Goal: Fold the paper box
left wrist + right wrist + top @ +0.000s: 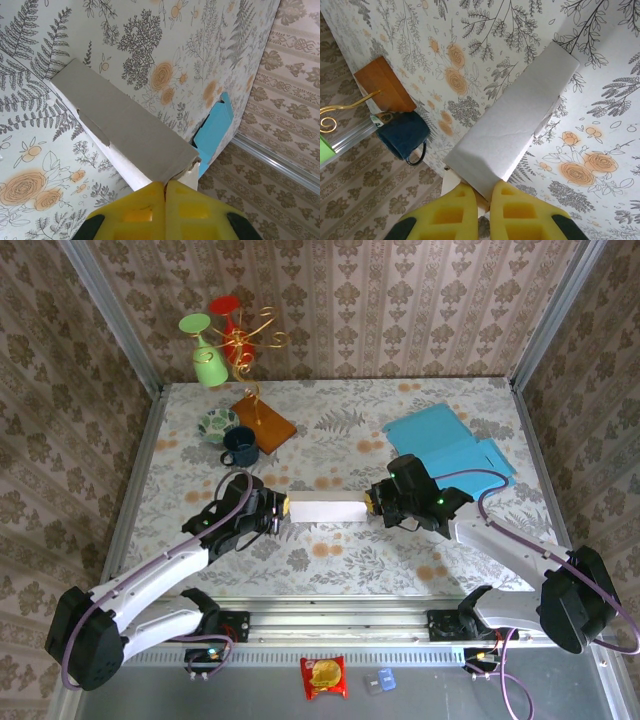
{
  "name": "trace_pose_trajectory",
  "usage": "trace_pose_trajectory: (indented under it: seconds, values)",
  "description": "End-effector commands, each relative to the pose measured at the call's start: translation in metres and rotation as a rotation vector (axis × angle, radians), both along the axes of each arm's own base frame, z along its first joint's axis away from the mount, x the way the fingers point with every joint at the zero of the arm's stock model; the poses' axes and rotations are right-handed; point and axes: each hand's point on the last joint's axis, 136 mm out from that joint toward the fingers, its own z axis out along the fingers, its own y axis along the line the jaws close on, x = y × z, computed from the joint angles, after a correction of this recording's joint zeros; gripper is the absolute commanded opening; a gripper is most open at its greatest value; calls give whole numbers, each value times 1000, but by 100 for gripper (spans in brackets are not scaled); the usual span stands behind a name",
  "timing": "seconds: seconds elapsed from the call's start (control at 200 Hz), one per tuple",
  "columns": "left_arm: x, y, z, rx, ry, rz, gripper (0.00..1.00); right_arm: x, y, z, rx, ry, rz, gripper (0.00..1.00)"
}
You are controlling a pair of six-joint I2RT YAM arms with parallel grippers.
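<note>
Paper box (325, 510) sits mid-table (330, 420), between the arms, already formed into a long flat-sided tube. Left gripper (283, 508) is clenched on its left end, and right gripper (372, 502) is pinched onto its right end. Body looks done. Likely left: tucking and closing the end flaps, which look loose in the wrist views.

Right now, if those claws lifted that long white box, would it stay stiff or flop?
Probably light: the paper box is thin, hollow card. Being long and pinched only at its ends by the left gripper and right gripper, it may sag or twist.
</note>
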Motion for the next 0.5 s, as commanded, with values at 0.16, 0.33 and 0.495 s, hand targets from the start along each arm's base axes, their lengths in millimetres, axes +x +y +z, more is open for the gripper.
trace_pose_trajectory:
  seconds: [0.16,0.33,0.495]
  values:
    - [-7,13,-34,97,25,-14,3,-23,-14,-35,-80,126,28,14]
    - [8,7,-23,95,-115,-89,3,-9,6,-19,9,13,133,18]
    - [1,0,-25,99,-170,-186,3,-29,14,-16,3,37,285,19]
